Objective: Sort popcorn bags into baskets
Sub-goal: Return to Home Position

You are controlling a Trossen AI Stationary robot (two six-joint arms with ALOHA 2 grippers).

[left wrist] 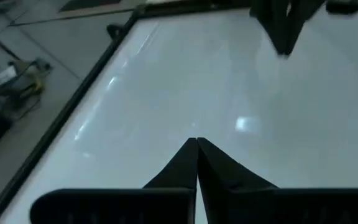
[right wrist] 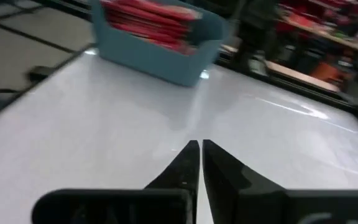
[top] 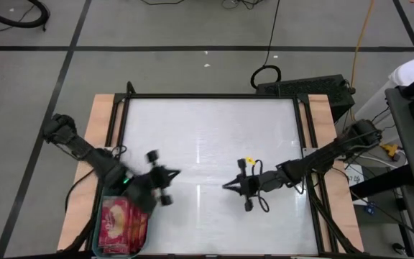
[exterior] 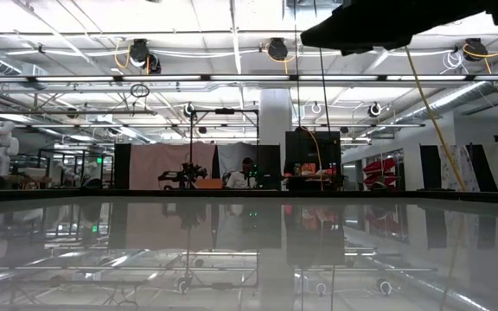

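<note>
High view: both arms empty, bags binned.
Left fingers (left wrist: 179,167) and right fingers (right wrist: 182,165) were pressed together, holding nothing. The popcorn bags (top: 124,224) filled the basket (top: 96,229) at the bench's (top: 214,137) left edge. The left arm, close beside it, might clip its rim while retracting.
</note>
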